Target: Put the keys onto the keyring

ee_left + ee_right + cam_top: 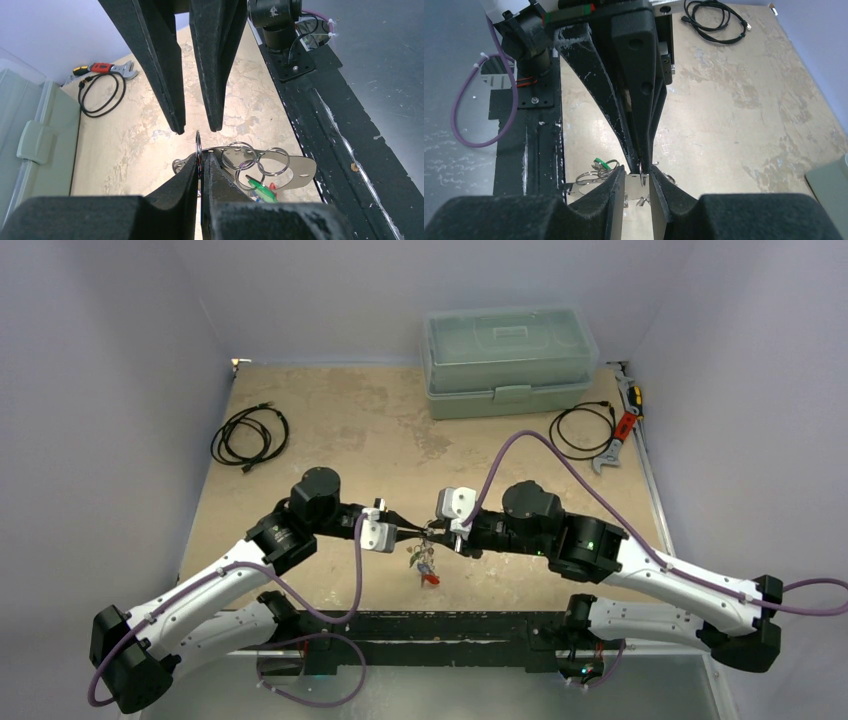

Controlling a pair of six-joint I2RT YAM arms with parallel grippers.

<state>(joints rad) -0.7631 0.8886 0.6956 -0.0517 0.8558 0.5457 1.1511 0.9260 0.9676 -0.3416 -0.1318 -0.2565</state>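
Observation:
The keyring shows as a flat, curved silvery band with holes [300, 170], held above the table between both grippers; it also shows in the right wrist view [634, 184]. Several small split rings hang on it. A green-headed key [261, 186] and a red one [431, 580] dangle below. My left gripper [201, 159] is shut on one split ring [198, 145], seen edge-on, at the band's edge. My right gripper [637, 172] faces it, open, with its fingertips on either side of that ring.
A clear green lidded box [508, 360] stands at the back. A coiled black cable [250, 435] lies back left. Another cable [583, 428] and a red-handled wrench [625, 430] lie back right. A black base rail [450, 625] runs along the near edge.

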